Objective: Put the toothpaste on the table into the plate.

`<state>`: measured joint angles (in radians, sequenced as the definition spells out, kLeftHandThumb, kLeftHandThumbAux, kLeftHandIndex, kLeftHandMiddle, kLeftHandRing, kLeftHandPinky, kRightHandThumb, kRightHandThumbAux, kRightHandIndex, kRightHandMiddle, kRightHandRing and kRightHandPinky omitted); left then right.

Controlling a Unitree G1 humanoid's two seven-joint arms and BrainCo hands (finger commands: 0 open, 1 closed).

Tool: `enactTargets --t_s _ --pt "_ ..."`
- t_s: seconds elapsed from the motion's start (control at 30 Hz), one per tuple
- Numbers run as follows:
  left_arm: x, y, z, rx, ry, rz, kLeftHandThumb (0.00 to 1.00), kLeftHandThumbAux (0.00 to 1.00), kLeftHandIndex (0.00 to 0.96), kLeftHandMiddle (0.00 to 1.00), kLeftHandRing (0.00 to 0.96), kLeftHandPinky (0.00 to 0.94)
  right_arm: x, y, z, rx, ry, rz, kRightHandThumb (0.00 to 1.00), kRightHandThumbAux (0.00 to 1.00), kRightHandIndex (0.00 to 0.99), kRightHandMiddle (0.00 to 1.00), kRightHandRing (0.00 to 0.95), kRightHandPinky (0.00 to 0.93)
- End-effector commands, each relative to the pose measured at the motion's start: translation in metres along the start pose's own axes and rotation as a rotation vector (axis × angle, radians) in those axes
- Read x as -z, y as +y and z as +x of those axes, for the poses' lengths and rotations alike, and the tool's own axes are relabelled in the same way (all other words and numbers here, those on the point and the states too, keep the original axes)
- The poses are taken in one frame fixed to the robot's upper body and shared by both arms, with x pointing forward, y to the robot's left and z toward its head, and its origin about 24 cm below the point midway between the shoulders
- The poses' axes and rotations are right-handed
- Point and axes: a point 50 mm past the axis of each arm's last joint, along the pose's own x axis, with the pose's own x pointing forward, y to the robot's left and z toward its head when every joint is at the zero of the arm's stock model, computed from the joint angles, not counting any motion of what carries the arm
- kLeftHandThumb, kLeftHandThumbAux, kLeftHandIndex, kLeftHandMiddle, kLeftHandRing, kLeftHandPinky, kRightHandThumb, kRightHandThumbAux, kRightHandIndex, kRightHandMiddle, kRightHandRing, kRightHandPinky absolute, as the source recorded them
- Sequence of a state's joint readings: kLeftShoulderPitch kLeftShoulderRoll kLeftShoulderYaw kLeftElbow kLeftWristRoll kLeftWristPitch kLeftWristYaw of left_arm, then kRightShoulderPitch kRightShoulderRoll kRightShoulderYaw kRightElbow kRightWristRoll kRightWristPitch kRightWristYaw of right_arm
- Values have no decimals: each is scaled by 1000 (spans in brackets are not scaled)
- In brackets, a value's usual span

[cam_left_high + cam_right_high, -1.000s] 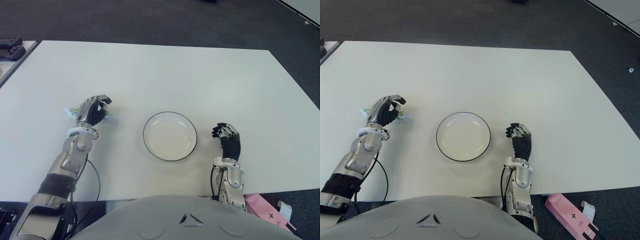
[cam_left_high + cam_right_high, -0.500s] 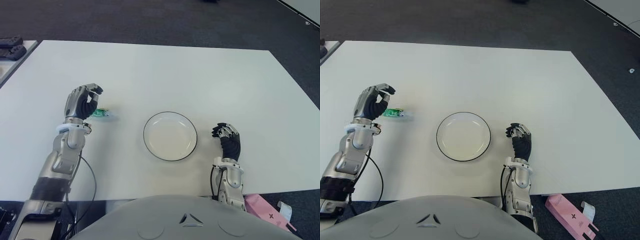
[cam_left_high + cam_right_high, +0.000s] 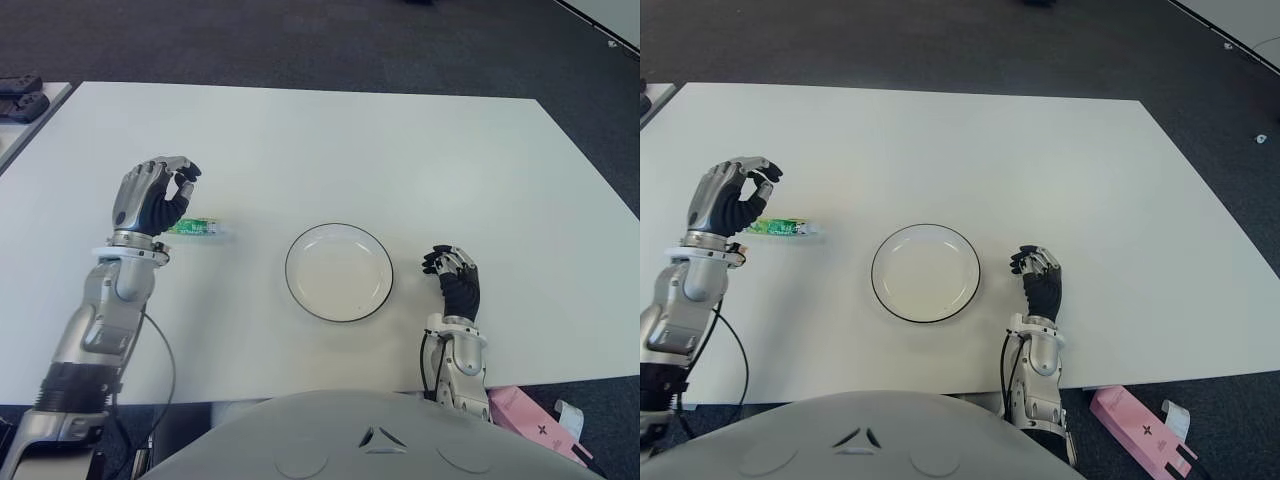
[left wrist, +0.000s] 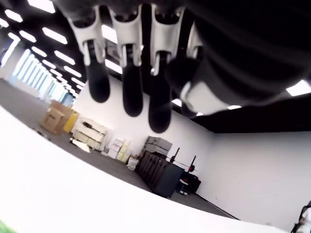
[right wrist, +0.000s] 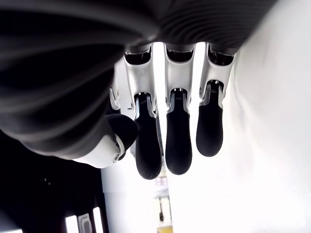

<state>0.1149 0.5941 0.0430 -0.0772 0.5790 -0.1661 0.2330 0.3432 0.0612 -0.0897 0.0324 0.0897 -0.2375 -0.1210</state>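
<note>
The toothpaste (image 3: 191,227) lies flat on the counter (image 3: 330,140) toward its left edge, well left of the plate (image 3: 338,271). The left hand (image 3: 150,196) hovers just beside it, fingers curled, holding nothing. It should come down over the tube's middle before closing. The right hand (image 3: 455,283) shows near the plate's right side, curled and empty.

The left hand (image 3: 150,198) has been lifted off the toothpaste (image 3: 193,227) and drawn back toward 9 o'clock; the tube, formerly covered, is now exposed on the table (image 3: 330,140).
</note>
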Motion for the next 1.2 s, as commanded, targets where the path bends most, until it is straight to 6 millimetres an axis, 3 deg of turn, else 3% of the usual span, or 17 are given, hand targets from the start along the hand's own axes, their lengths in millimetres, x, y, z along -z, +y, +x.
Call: enactTargets --t_s 0.03,0.1,0.13,0.23,0.3,0.4,0.5,0.63,0.87,1.2 --pt "8 6 -4 118 -22 154 737 681 442 774 775 652 14 3 -7 19 86 30 706 723 431 566 546 535" --pt "10 8 -4 178 -23 212 734 679 442 697 678 541 14 3 -7 21 89 33 706 723 431 567 547 536" --pt "11 9 -3 208 -21 239 730 680 436 563 544 442 14 3 -7 21 90 35 706 723 431 568 548 537" --pt "11 12 -2 261 -22 285 726 681 430 421 401 336 15 3 -7 23 92 38 706 723 431 569 548 537" --pt "11 14 -2 305 -34 329 733 458 294 287 283 245 15 4 -7 27 94 41 706 723 431 569 548 537" --pt "10 16 -2 358 -66 389 682 314 127 160 158 150 15 4 -7 31 96 42 706 723 431 567 547 531" --pt "9 16 -4 394 -100 435 633 250 42 69 64 72 15 4 -7 33 96 40 706 723 431 566 546 529" --pt "13 12 -8 450 -154 504 588 203 11 18 16 18 15 4 -6 33 98 36 706 723 431 566 545 530" --pt "59 -26 -2 542 -182 577 524 170 0 1 0 1 15 3 -6 32 99 27 706 723 431 565 546 536" --pt "58 -36 -1 611 -295 561 477 136 0 0 0 0 14 2 -7 32 98 27 706 723 431 566 548 539"
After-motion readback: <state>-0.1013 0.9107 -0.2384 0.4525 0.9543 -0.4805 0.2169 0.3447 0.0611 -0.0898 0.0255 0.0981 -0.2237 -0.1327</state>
